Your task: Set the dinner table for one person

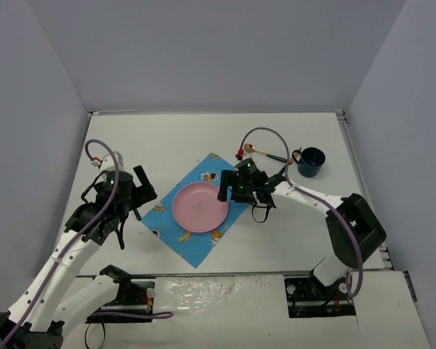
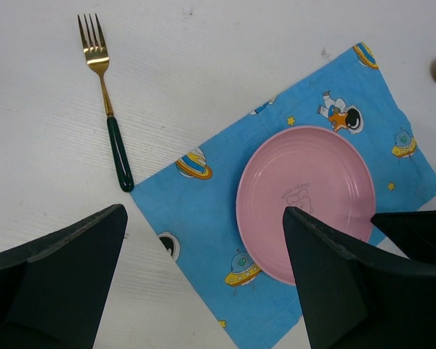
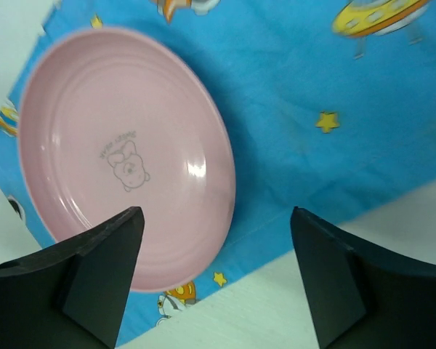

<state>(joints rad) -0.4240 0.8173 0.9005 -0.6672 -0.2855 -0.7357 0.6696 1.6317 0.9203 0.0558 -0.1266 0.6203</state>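
done-ish: pink plate (image 1: 200, 208) on space mat (image 2: 203, 145), fork (image 2: 105, 102) just left of it | todo: spoon (image 1: 265, 154) + blue mug (image 1: 310, 161) parked far right | left gripper (image 2: 203, 212), right gripper (image 3: 216, 211): both spread wide, holding nothing

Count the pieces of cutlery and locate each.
2. A fork lies on the table beside the blue mat; a spoon lies next to the dark cup. Others may be hidden.

text: none legible | plate (image 3: 123, 156): tiny lettering, unreadable
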